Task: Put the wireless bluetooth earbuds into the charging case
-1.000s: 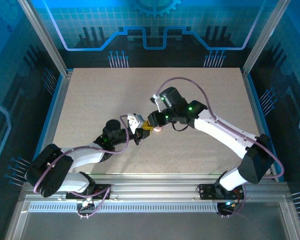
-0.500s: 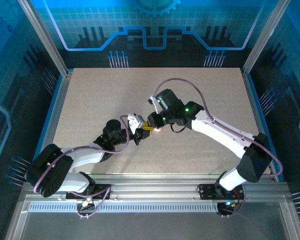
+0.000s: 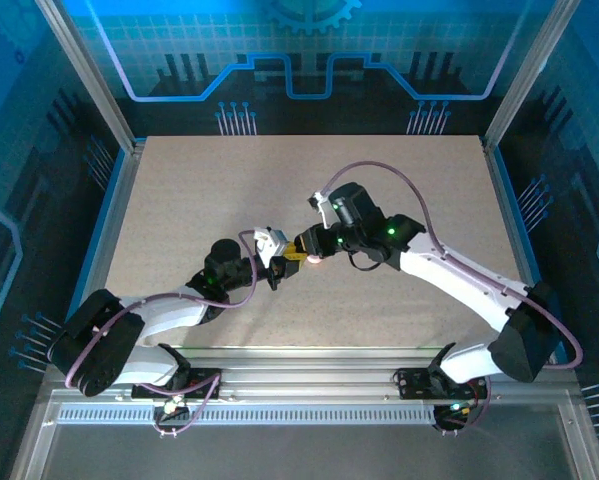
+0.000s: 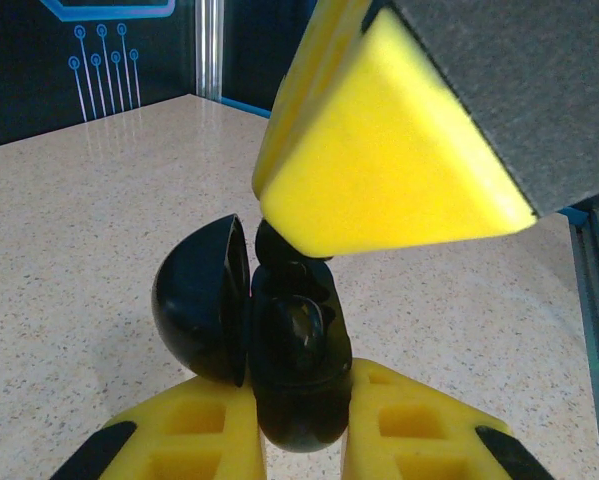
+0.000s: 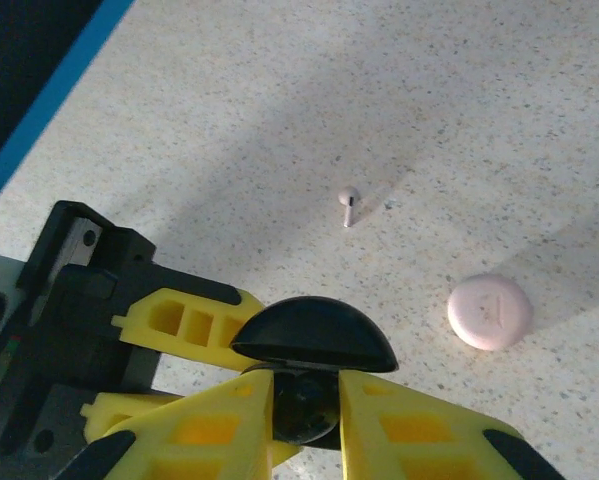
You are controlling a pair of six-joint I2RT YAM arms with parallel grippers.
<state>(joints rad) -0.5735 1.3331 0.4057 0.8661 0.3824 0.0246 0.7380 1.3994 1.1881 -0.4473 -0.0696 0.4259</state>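
Both arms meet in the middle of the worktop. Both are busy with the black round charging case whose lid hangs open. The left gripper has its jaws nearly closed, pinching the black thing from both sides. The right gripper has its jaws part open at an earbud there, just under the lid.

One earbud lies on the worktop by itself, with nothing holding it. A pink round thing lies flat near it, but apart.

So we think this earbud has not been picked up or put in yet. Next, one gripper must let go and open a little. Then it must come down over the tiny earbud and pinch it softly so it does not slip away.
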